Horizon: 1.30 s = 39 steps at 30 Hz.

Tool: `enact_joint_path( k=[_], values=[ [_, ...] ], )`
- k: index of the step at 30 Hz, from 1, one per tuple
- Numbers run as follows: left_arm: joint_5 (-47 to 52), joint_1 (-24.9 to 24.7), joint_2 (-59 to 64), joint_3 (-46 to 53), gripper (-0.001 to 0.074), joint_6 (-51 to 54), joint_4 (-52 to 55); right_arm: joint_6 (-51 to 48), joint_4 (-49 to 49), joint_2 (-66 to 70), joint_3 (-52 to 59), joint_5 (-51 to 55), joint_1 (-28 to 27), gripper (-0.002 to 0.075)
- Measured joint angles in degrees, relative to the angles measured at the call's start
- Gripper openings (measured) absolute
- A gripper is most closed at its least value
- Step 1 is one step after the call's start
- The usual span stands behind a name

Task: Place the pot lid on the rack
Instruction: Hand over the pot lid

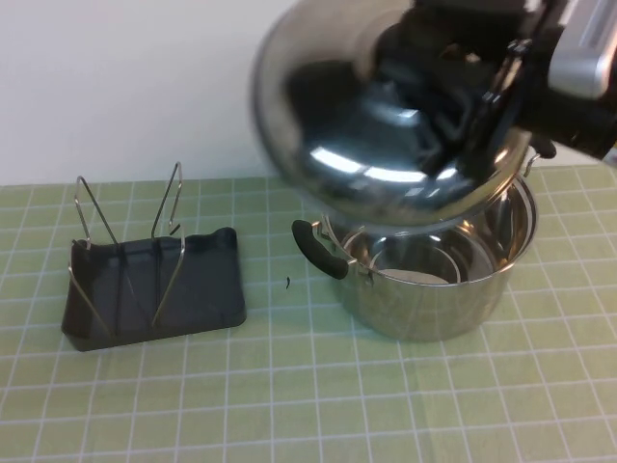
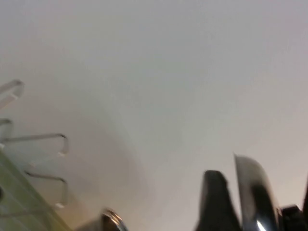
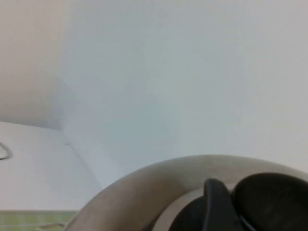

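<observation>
Right gripper (image 1: 453,92) is up above the pot (image 1: 424,280), clamped on the black knob of the lid (image 1: 328,125); fingers closed around the knob, though the exact grip is blurry. Lid is lifted clear of the pot, tilted, shiny dome facing the camera, its lower edge hanging just over the pot's rim. Right wrist view shows the lid's dome (image 3: 144,192) with a dark finger (image 3: 216,204) beside the knob (image 3: 272,199).

Left gripper (image 2: 250,202): can't tell open or shut. Only a dark finger and a shiny curved edge show in the left wrist view, with the wire uprights (image 2: 43,159) off to one side; not seen in the high view.

Rack (image 1: 149,285) sits on the green grid mat (image 1: 308,405), well to the left of the pot, wires standing upright, nothing in it. Pot has a black handle (image 1: 318,248) facing the rack and nothing inside.
</observation>
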Motion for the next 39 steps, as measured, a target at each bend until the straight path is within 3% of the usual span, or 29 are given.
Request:
enact_joint_path(
  k=[4,6,11,15,18,21,28,39],
  values=[
    [-9.0,-1.2,0.6,0.0,0.0564,-26.2,20.5,2.3,-3.9,-1.7,0.0,-1.4,8.7,0.0351],
    [-12.0,-1.3,0.6,0.0,0.0634,-36.0,26.6,2.8,-3.9,-1.7,0.0,-1.1,13.2,0.0351],
    [-17.3,-1.3,0.7,0.0,0.0685,-43.6,32.5,3.0,-1.7,-1.7,0.0,4.6,23.9,0.0351],
    [-20.4,-1.3,0.7,0.0,0.0689,-44.6,33.3,3.0,0.6,-1.7,0.0,8.3,28.6,0.0351],
    [-21.8,-1.3,0.7,0.0,0.0666,-44.7,33.5,3.7,1.0,-1.7,0.0,8.8,30.4,0.0351],
    [-22.4,-1.3,0.7,0.0,0.0592,-44.8,33.5,4.1,1.1,-1.7,0.0,8.8,31.3,0.0351],
    [-24.2,-1.3,0.7,-0.1,0.0175,-44.7,32.3,7.3,2.4,0.2,0.0,8.8,31.5,0.0350],
    [-25.7,-1.3,0.6,-0.2,0.0122,-43.1,31.9,9.5,6.1,4.2,0.0,3.1,31.0,0.0349]
  ],
)
